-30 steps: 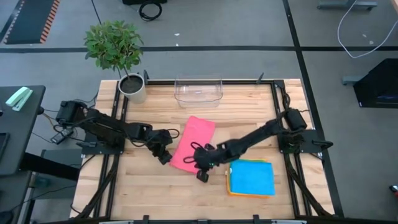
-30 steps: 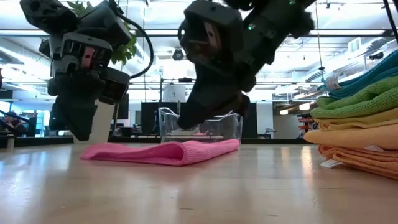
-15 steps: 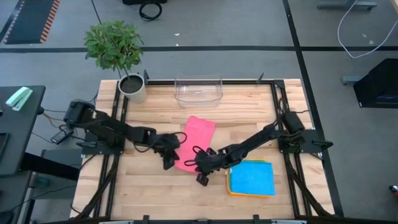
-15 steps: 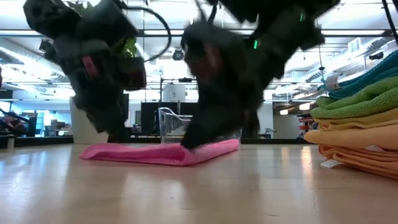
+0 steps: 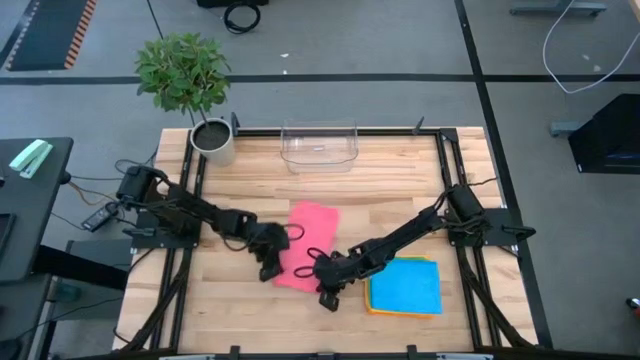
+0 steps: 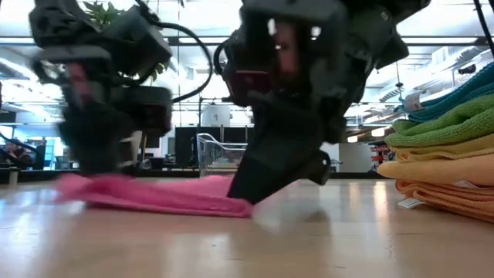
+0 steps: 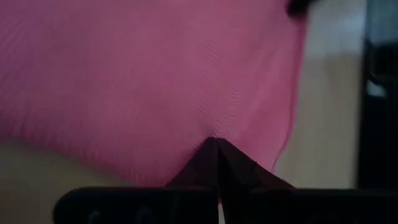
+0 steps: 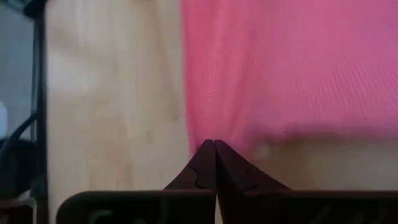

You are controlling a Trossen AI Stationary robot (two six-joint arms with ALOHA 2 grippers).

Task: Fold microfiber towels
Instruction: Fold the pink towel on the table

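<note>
Both grippers pinching the near edge of the pink towel, pulling it straight.

I have the left gripper (image 5: 270, 262) and right gripper (image 5: 328, 283) each closed on a near corner of the pink towel (image 5: 305, 243), which lies flat just left of the stack of folded towels (image 5: 405, 286). I judge this a pull toward me along the table to straighten the towel: next I should open both grippers and leave it flat.
</note>
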